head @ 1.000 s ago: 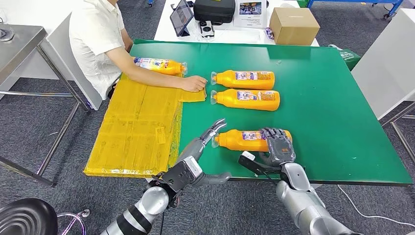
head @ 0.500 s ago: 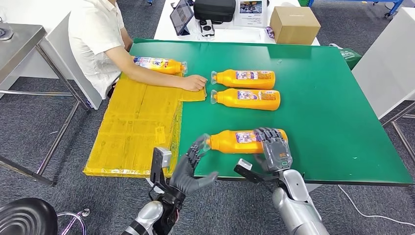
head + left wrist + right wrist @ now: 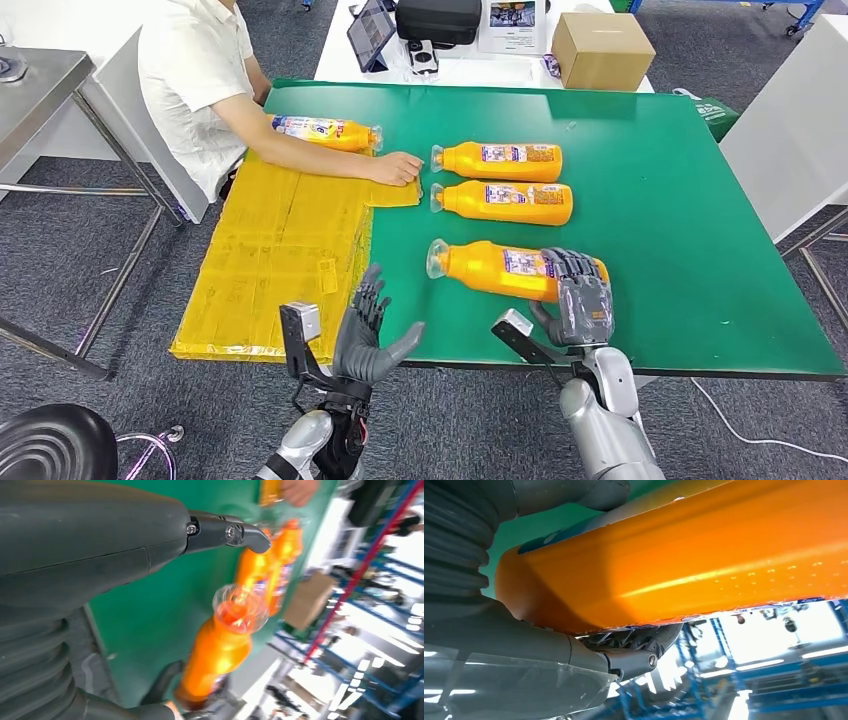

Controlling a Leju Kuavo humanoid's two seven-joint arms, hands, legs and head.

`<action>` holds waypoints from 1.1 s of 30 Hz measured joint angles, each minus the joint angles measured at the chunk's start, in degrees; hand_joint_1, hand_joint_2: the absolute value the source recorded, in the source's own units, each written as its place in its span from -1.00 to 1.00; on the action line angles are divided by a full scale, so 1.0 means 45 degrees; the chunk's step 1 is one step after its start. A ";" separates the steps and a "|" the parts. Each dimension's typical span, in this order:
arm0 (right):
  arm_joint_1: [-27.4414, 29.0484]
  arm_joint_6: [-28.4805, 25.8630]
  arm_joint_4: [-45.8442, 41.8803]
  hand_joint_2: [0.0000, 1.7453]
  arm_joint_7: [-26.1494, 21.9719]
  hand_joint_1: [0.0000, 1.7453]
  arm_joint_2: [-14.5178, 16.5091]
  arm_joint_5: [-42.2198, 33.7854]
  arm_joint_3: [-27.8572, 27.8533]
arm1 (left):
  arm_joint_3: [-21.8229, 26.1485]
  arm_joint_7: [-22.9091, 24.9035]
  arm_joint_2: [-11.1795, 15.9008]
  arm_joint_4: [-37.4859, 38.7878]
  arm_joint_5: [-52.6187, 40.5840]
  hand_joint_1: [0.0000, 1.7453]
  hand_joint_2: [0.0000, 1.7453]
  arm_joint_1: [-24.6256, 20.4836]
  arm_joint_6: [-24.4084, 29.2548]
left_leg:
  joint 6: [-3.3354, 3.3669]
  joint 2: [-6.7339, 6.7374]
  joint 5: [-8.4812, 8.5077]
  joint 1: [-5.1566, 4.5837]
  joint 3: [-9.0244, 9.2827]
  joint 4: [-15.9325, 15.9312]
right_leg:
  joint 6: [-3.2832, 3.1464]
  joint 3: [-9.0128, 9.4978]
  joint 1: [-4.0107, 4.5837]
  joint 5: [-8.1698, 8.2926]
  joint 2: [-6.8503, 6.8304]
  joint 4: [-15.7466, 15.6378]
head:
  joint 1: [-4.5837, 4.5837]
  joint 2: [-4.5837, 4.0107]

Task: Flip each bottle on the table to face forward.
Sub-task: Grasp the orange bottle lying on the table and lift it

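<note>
My right hand (image 3: 578, 298) grips the base end of an orange bottle (image 3: 497, 267), held just above the green table (image 3: 660, 230) near its front edge, clear cap pointing left. The right wrist view has the orange bottle (image 3: 684, 560) wedged between thumb and fingers. My left hand (image 3: 365, 335) is open, off the table's front edge, to the left of the bottle and apart from it. The left wrist view looks at the held bottle's (image 3: 220, 645) clear cap. Two more orange bottles (image 3: 500, 160) (image 3: 505, 202) lie side by side further back, labels up. A fourth bottle (image 3: 325, 132) lies by a person's arm.
A person (image 3: 200, 80) sits at the table's left, a hand (image 3: 395, 168) resting on yellow cardboard (image 3: 285, 260) that covers the left edge. Behind the green table stand a cardboard box (image 3: 600, 50), a tablet (image 3: 370, 35) and a black case (image 3: 438, 20).
My right hand has raised the near bottle. My left hand let go of the cap end and drew back off the table's front edge, fingers spread.
</note>
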 joint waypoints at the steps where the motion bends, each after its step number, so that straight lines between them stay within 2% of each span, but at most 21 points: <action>1: 0.0014 0.0001 -0.0001 1.00 -0.0098 1.00 0.0085 -0.0426 -0.0034 | -0.0018 -0.0005 0.0009 -0.0170 0.0040 -1.00 1.00 0.0017 -0.0026 | 0.0000 0.0000 0.0000 0.0001 0.0000 -0.0001 | 0.0000 0.0000 0.0000 0.0000 0.0000 0.0001 | -0.0001 0.0000; 4: 0.0052 0.0007 -0.0001 1.00 -0.0392 1.00 0.0353 -0.2042 0.0147 | -0.0143 0.0312 0.0036 -0.0587 0.0552 -1.00 1.00 0.0058 -0.0697 | 0.0000 0.0001 0.0000 0.0001 0.0000 -0.0001 | 0.0000 0.0002 0.0000 0.0000 0.0001 0.0002 | 0.0001 0.0000; 8: 0.0188 0.0199 -0.0192 1.00 -0.0375 1.00 0.0619 -0.4337 0.1262 | -0.0380 0.0601 0.0108 -0.0897 0.1376 -1.00 1.00 0.0186 -0.1819 | 0.0000 0.0003 0.0000 0.0001 0.0000 -0.0001 | 0.0000 -0.0001 -0.0001 0.0000 0.0002 0.0002 | 0.0001 0.0000; 13: 0.0377 0.0415 -0.0673 1.00 -0.0227 0.99 0.0705 -0.5502 0.2635 | -0.0459 0.0832 0.0165 -0.1037 0.1832 -1.00 1.00 0.0282 -0.1969 | 0.0000 0.0000 0.0000 0.0001 0.0000 -0.0001 | -0.0002 -0.0003 -0.0001 -0.0002 -0.0001 0.0001 | 0.0002 0.0000; 16: 0.0501 0.0552 -0.1083 1.00 -0.0242 0.96 0.0703 -0.6294 0.3252 | -0.0511 0.1152 0.0193 -0.1015 0.2107 -1.00 1.00 0.0283 -0.1559 | 0.0000 0.0003 0.0000 0.0001 0.0000 -0.0001 | -0.0003 -0.0005 -0.0001 -0.0002 0.0001 0.0001 | 0.0001 0.0000; 19: 0.0653 0.0737 -0.1572 1.00 -0.0163 0.96 0.0703 -0.6644 0.3885 | -0.0624 0.1176 0.0202 -0.0886 0.2171 -1.00 1.00 0.0226 -0.1082 | 0.0000 0.0003 0.0000 0.0001 0.0000 -0.0001 | -0.0003 -0.0006 -0.0001 -0.0002 0.0001 0.0000 | 0.0002 0.0000; 24: 0.0771 0.0935 -0.1965 1.00 -0.0071 0.96 0.0707 -0.6815 0.4639 | -0.0740 0.1043 0.0202 -0.0726 0.2196 -1.00 1.00 0.0119 -0.0930 | 0.0000 0.0002 0.0000 0.0001 0.0001 -0.0001 | -0.0003 -0.0006 -0.0001 -0.0002 0.0001 0.0000 | 0.0000 0.0000; 33: 0.0819 0.0937 -0.2159 1.00 -0.0033 1.00 0.0696 -0.6930 0.5118 | -0.0886 0.1001 0.0202 -0.0607 0.2211 -1.00 1.00 0.0030 -0.0887 | 0.0000 0.0002 0.0000 0.0000 -0.0001 -0.0001 | -0.0003 -0.0005 -0.0002 -0.0002 0.0001 0.0000 | 0.0002 0.0000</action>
